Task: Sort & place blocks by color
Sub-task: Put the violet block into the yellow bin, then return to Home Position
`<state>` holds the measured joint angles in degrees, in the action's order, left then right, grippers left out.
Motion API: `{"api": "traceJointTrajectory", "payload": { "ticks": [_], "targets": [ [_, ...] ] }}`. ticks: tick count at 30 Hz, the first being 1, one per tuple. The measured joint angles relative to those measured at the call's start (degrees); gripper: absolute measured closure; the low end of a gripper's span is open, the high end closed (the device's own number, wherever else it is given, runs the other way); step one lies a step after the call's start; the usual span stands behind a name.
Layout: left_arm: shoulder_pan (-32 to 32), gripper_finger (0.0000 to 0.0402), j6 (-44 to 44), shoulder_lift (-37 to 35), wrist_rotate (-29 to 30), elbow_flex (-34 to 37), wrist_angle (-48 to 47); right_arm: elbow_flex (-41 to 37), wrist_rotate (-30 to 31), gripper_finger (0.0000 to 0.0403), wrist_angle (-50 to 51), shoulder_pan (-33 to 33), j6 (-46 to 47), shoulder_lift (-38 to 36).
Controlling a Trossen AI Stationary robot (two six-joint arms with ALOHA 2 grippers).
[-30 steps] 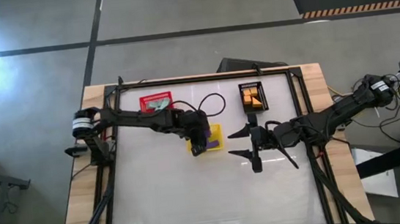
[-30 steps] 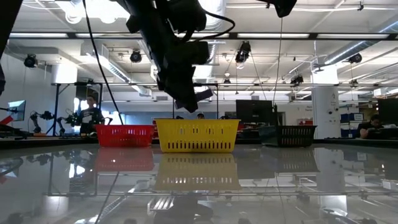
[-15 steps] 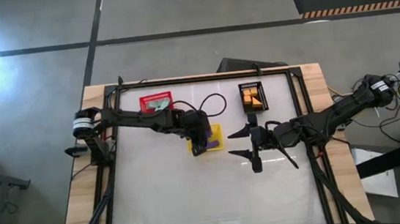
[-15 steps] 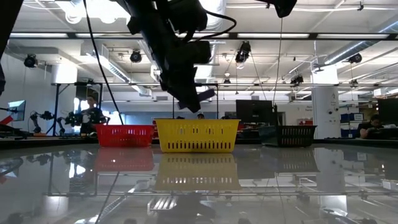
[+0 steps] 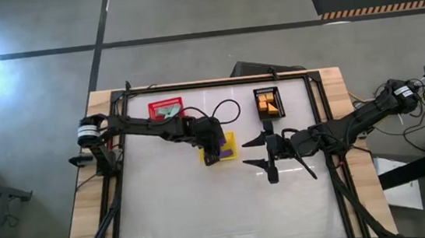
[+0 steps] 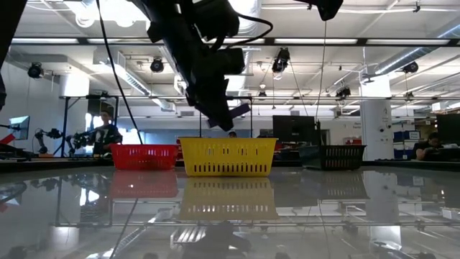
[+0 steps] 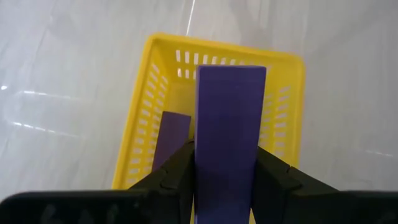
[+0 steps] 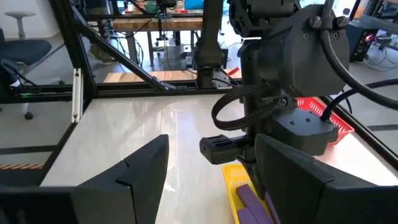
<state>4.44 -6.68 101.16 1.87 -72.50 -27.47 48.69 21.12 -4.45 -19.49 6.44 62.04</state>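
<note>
A purple bar (image 7: 230,112) is in my left gripper (image 7: 227,155), which is shut on it and hovers above the yellow mesh basket (image 7: 140,124). A second purple block (image 7: 171,134) lies on that basket's floor. In the low view the held bar (image 6: 239,110) hangs clear above the yellow basket (image 6: 226,156). Teal-green blocks lie in the red basket (image 5: 166,108). Orange blocks lie in the black basket (image 5: 268,102). My right gripper (image 5: 256,152) is open and waits to the right of the yellow basket (image 5: 230,145), touching nothing. My left gripper pinches the purple bar between its two fingers (image 7: 177,174), one on each long side face (image 7: 205,155). The fingers lie across the bar, whose free end (image 7: 230,71) juts out to the side. It comes from above, slanting down, and the bar is lifted clear over the yellow basket.
The red and black baskets stand near the table's far edge, red on the left, black on the right, and the yellow one stands between them, nearer the table's middle. A dark cable (image 5: 229,108) loops over the table between the red and black baskets. The near half of the white tabletop (image 5: 221,212) is free.
In the low view my left gripper, still shut on the purple bar, has edged slightly toward the table's right above the yellow basket. The right arm has kept still.
</note>
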Motion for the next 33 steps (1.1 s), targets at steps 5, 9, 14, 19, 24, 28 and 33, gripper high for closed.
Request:
{"api": "traceJointTrajectory", "payload": {
  "ticks": [5, 9, 14, 19, 24, 28, 33],
  "targets": [
    [0.01, 0.0304, -0.04, 0.00, 0.00, 0.67, 0.14, -0.02, 0.00, 0.0174, 0.00, 0.00, 0.00, 0.00],
    [0.01, 0.0304, 0.02, -0.02, 0.00, 0.69, 0.31, -0.04, 0.02, 0.0174, 0.02, 0.00, 0.00, 0.00],
    [0.01, 0.0299, 0.09, -0.02, 0.00, 0.69, 0.67, -0.07, 0.00, 0.0174, 0.45, 0.00, 0.00, 0.00],
    [0.00, 0.0277, 0.14, -0.02, -0.01, 0.73, 1.76, -0.09, 0.00, 0.0174, 1.39, 0.00, 0.31, 0.00],
    [0.01, 0.0264, 0.69, -0.02, 0.00, 0.76, 1.58, -0.09, 0.00, 0.0174, 1.33, 0.01, 0.43, 0.00],
    [-0.01, 0.0263, 1.09, -0.02, 0.00, 0.59, 1.58, -0.09, 0.00, 0.0174, 1.29, 0.02, 0.44, 0.00],
    [-0.99, 0.0262, 1.03, -0.88, 0.13, 0.01, 1.70, -0.09, 0.00, 0.0174, 1.30, 0.01, 0.44, 0.00]
  ]
}}
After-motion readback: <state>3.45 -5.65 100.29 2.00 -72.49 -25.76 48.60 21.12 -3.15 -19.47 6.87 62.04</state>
